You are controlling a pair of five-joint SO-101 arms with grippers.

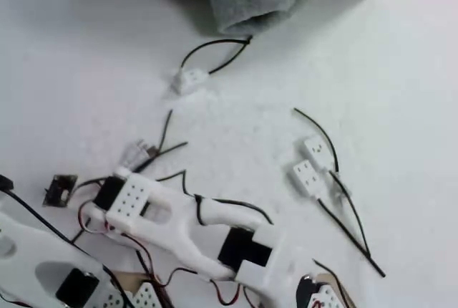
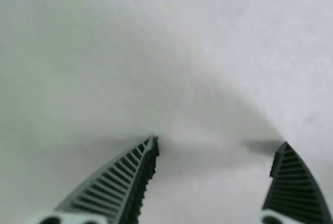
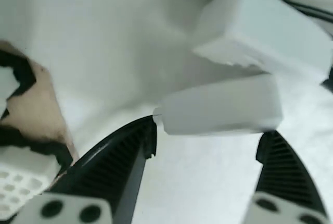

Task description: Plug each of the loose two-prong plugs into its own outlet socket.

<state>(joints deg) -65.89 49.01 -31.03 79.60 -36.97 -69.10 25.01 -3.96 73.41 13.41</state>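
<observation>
Right gripper (image 3: 210,129) is held apart, a white block (image 3: 218,110) lying across just beyond its tips, a second block (image 3: 265,31) beside it. Left gripper (image 2: 218,143) is spread over bare table (image 2: 156,52). From above, a loose plug (image 1: 136,154) is seen well apart from paired sockets (image 1: 306,177).
</observation>
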